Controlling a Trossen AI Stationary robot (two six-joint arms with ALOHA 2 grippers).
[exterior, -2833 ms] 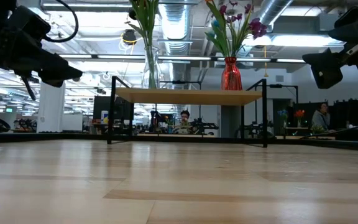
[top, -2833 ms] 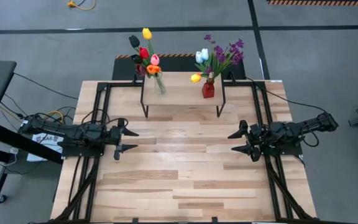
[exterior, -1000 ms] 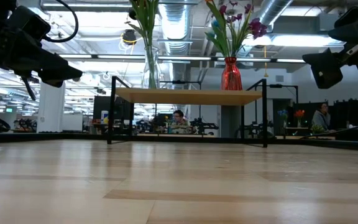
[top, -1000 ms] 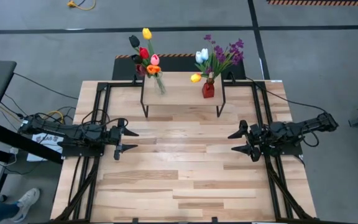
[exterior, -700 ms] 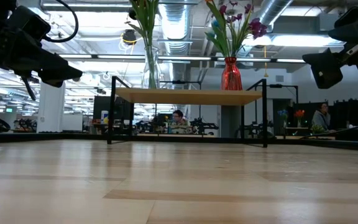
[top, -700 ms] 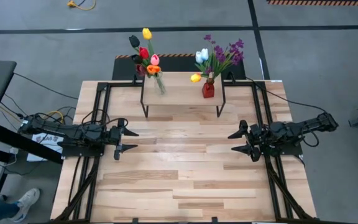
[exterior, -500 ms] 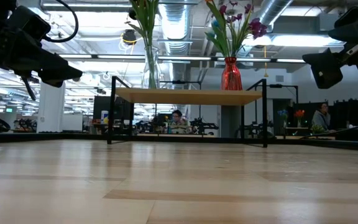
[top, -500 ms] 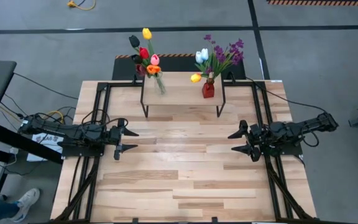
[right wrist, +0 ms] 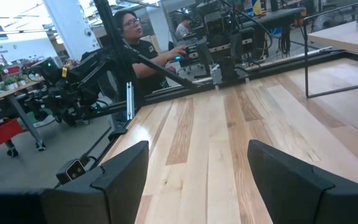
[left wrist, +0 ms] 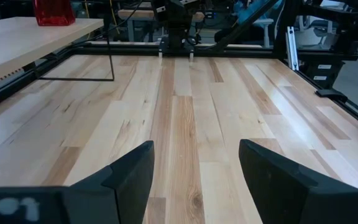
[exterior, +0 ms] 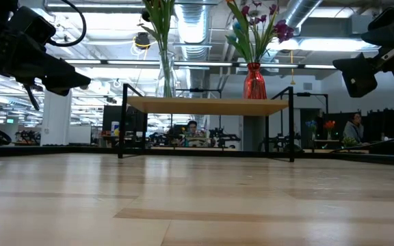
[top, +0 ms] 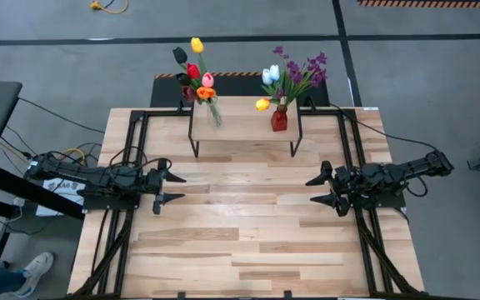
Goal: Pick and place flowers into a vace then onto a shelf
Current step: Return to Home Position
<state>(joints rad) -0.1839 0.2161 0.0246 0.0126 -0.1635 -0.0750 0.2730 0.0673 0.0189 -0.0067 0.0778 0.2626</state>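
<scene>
Bare wood-plank tabletop (top: pixel 240 242) fills the ground in front of the shelf (top: pixel 244 125). A person's shoe (top: pixel 36 268) shows on the floor well apart from the shelf, off the table's corner on the left arm's side.

Short of the shelf and to either side of it, the two arms lie low and face each other across the planks. The left gripper (top: pixel 172 188) has its fingers spread wide with nothing between them, and its wrist camera shows only tabletop in the gap. The right gripper (top: pixel 317 191) is likewise splayed and empty.

On the shelf stand both vases, upright and well apart. The transparent vase (top: pixel 215 115) stands at the end nearer the left arm and holds yellow, dark, red, pink and orange tulips (top: pixel 194 71). The red vase (top: pixel 279 121) stands toward the end nearer the right arm and carries purple sprigs (top: pixel 307 71) with white tulips (top: pixel 271 75) and one yellow tulip (top: pixel 262 104).

From table height the shelf's black legs lift its board above the planks. Beyond the shelf, a person (exterior: pixel 192 130) sits among workshop equipment.
</scene>
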